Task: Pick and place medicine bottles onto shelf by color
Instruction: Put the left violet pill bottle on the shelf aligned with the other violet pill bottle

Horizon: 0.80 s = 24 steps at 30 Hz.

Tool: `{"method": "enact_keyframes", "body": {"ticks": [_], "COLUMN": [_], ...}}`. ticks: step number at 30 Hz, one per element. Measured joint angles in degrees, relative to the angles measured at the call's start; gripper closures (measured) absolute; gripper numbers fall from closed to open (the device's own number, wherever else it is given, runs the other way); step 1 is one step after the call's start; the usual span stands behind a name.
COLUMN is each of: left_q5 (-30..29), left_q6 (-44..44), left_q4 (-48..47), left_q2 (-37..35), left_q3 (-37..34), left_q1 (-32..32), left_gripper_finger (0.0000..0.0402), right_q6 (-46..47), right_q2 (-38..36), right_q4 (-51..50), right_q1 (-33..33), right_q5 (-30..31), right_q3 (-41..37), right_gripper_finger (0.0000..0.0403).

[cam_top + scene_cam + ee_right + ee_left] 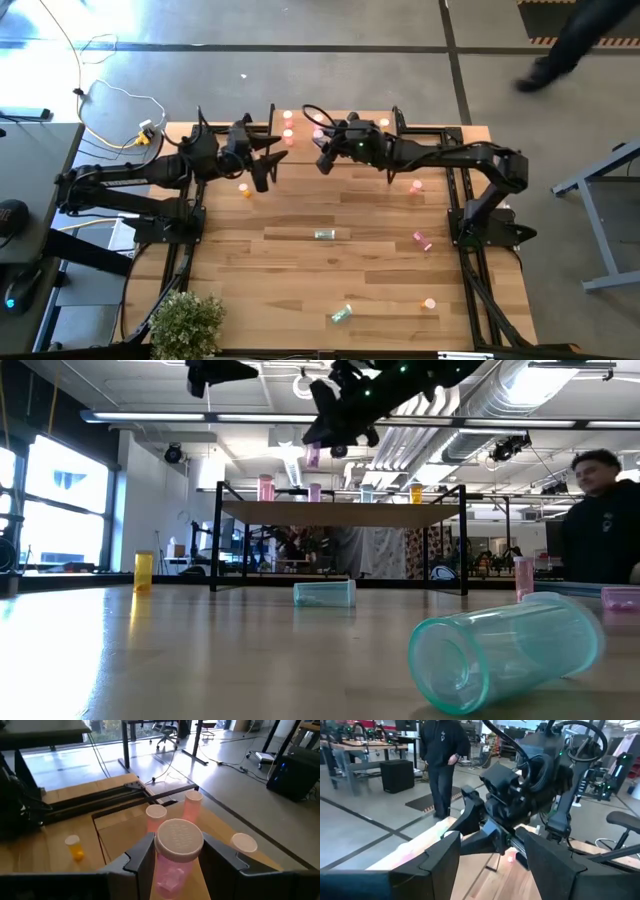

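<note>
Purple translucent capped medicine bottle (pixel 176 851) sits clamped upright between the right gripper (pixel 175 857) fingers, above the light-wood black-legged shelf (pixel 300 125) at twelve o'clock, apparently to join the purple bottle there. Left gripper (pixel 262 172), fingers apart and empty, hangs nearby, evidently waiting

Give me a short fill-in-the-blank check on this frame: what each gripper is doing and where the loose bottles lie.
1. The right gripper holds a ____ bottle.
2. The left gripper's jaws are open and hold ____.
3. In the low view, the nearest teal bottle lies on its ____.
4. The orange bottle left of the shelf stands ____.

Missing words: purple; nothing; side; upright
</note>
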Motion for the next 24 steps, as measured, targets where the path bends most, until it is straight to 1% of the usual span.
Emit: {"method": "enact_keyframes", "body": {"ticks": [4,10,18,21,24], "left_q5": [0.0,0.2,0.2,0.2,0.2], "left_q6": [0.0,0.0,0.0,0.1,0.4], "left_q4": [-1.5,-3.2,-4.1,-4.1,-4.1], "left_q2": [-0.6,-0.5,-0.5,-0.5,-0.5], "left_q3": [0.0,0.0,0.0,0.0,0.0], "left_q1": [0.0,0.0,0.0,0.0,0.0], "left_gripper_finger": [0.019,0.019,0.019,0.019,0.019], "right_q6": [3.6,7.3,8.3,7.0,7.2], "right_q2": [2.2,4.9,7.2,7.2,7.3], "right_q4": [0.7,0.6,1.8,2.0,1.6], "right_q1": [-0.4,0.5,0.5,0.5,-0.2], "right_q5": [2.5,10.6,10.8,12.4,10.1], "right_q3": [0.0,0.0,0.0,0.0,0.0], "right_gripper_finger": [0.027,0.027,0.027,0.027,0.027]}}
